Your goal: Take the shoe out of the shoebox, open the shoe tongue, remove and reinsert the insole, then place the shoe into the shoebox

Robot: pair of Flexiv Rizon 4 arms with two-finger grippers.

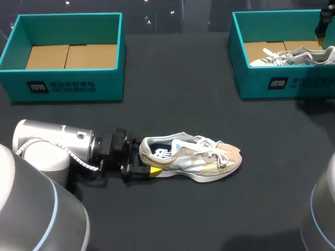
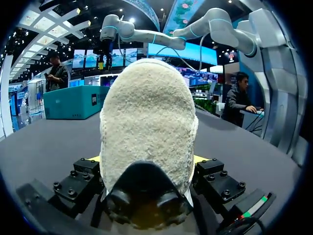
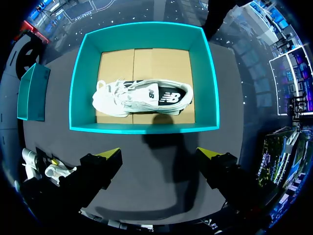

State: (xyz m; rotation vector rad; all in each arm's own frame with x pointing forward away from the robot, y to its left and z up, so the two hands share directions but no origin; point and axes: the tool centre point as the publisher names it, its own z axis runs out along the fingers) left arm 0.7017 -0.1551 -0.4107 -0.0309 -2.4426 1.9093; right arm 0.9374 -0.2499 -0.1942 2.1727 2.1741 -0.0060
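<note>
Clamped on fleecy heel of beige-and-silver laced sneaker (image 1: 191, 157), sole down on black bench (image 1: 183, 219): left claw (image 1: 147, 161); laces shown only in head view. Well beyond that sneaker's toe, right claw (image 3: 159, 152) spread wide, empty, above white sneaker (image 3: 142, 98) in teal cardboard shoebox (image 3: 146, 129).
</note>
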